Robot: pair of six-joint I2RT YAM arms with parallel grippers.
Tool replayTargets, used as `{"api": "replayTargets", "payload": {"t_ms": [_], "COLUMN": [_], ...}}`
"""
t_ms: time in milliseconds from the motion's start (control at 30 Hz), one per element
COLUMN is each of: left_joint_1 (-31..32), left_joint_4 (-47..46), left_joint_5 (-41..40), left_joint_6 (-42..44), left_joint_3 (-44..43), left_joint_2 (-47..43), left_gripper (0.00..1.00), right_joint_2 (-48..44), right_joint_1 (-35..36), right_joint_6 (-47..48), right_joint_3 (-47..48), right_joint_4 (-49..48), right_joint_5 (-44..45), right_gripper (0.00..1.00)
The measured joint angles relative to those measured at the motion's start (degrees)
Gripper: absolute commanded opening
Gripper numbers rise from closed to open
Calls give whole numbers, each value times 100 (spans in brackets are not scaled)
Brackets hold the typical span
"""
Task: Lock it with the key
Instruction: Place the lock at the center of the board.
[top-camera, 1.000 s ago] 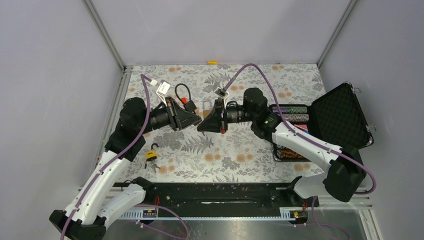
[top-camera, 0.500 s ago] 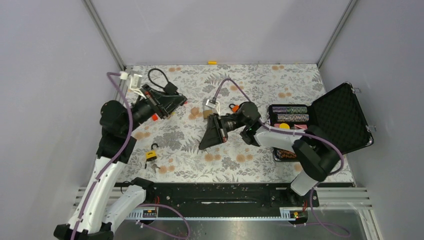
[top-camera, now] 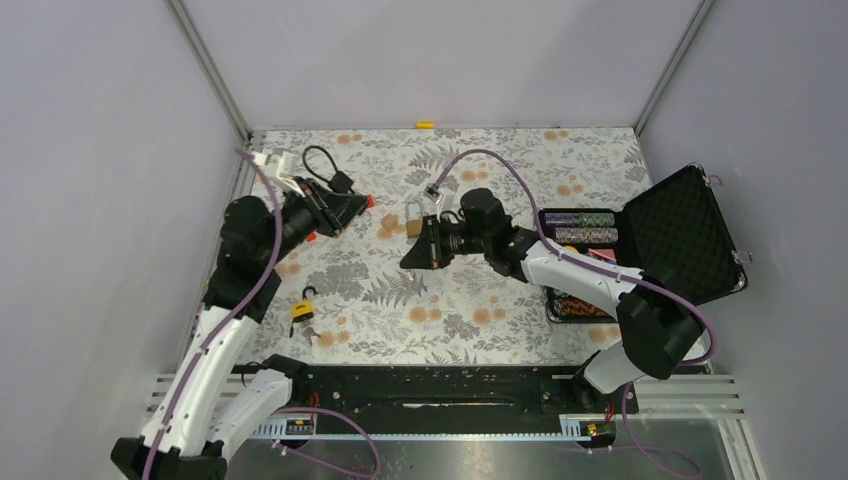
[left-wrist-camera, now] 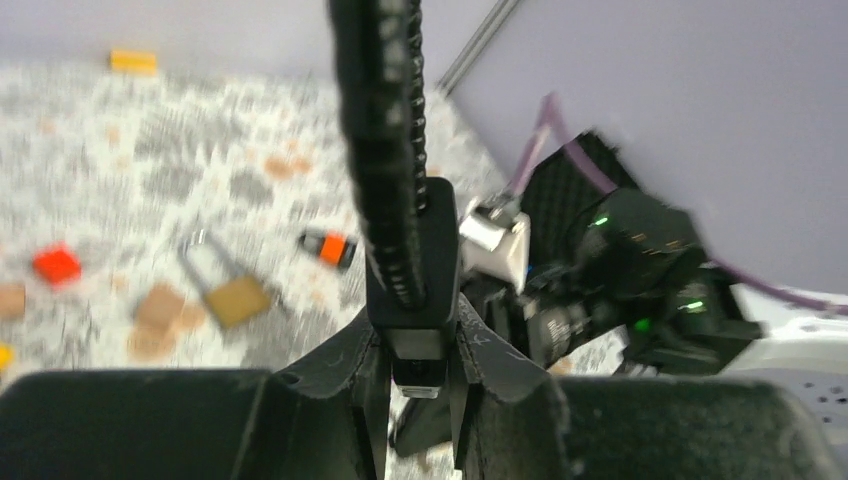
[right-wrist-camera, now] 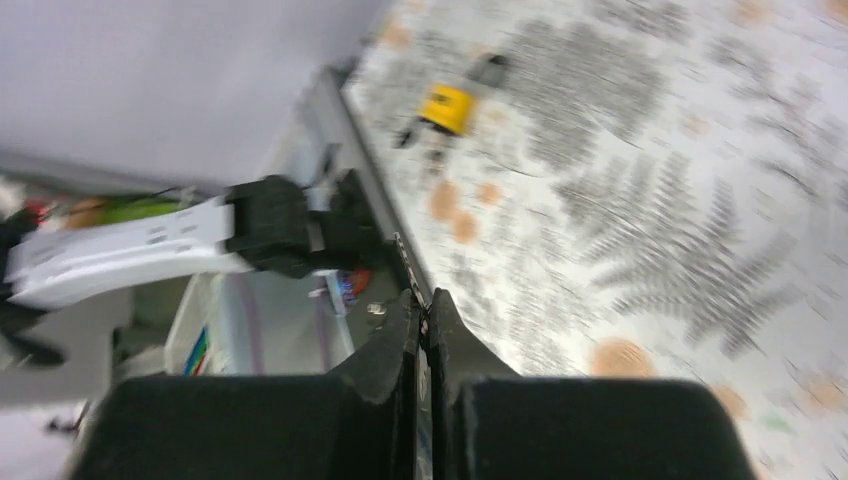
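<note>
Left gripper (left-wrist-camera: 415, 372) is clamped tight on the black body of the cable lock (left-wrist-camera: 435, 260), with the braided cable rising straight up past the wrist camera. From above, that lock is held at the far left of the table, its loop curling toward the far-left corner. Right gripper (right-wrist-camera: 424, 318) has its fingers pressed together on a thin metal key (right-wrist-camera: 408, 268), the blade poking out beyond the tips. It sits mid-table, clearly apart from the lock, tips angled left and near. Just beyond it, a brass padlock (top-camera: 412, 220) lies on the floral table cover (top-camera: 470, 300). A yellow padlock (top-camera: 301, 308) rests near-left, and an open black case (top-camera: 685, 230) with poker chips (top-camera: 580, 218) stands at the right
</note>
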State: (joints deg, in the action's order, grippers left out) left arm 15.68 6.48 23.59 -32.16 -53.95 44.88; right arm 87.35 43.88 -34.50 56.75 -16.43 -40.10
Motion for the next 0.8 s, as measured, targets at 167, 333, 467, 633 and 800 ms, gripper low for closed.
{"api": "replayTargets", "payload": {"t_ms": [167,333,467,633,800], "left_joint_1": [72,223,223,223,221], "left_joint_4": [313,809,957,791,785], "left_joint_5": [-42,-254,-487,-535,-767], "left_joint_6": [-160,-350,-455,-562,-616], "left_joint_3": [841,1801,2035,2035,2033], "left_joint_2": [610,1340,2028,2785,3226], "left_gripper": [0,0,2,18,52], "right_joint_2": [4,411,1283,2188,2664], "right_joint_1": [-22,55,369,737,850], "right_joint_6": [103,-190,-463,-693,-778], "right_joint_3": [-256,-433,-122,623,1329], "right_joint_4": [868,1058,1060,1119,1161], "right_joint_5": [1497,2389,2876,3335,3630], "right_gripper": [0,0,0,6,27]}}
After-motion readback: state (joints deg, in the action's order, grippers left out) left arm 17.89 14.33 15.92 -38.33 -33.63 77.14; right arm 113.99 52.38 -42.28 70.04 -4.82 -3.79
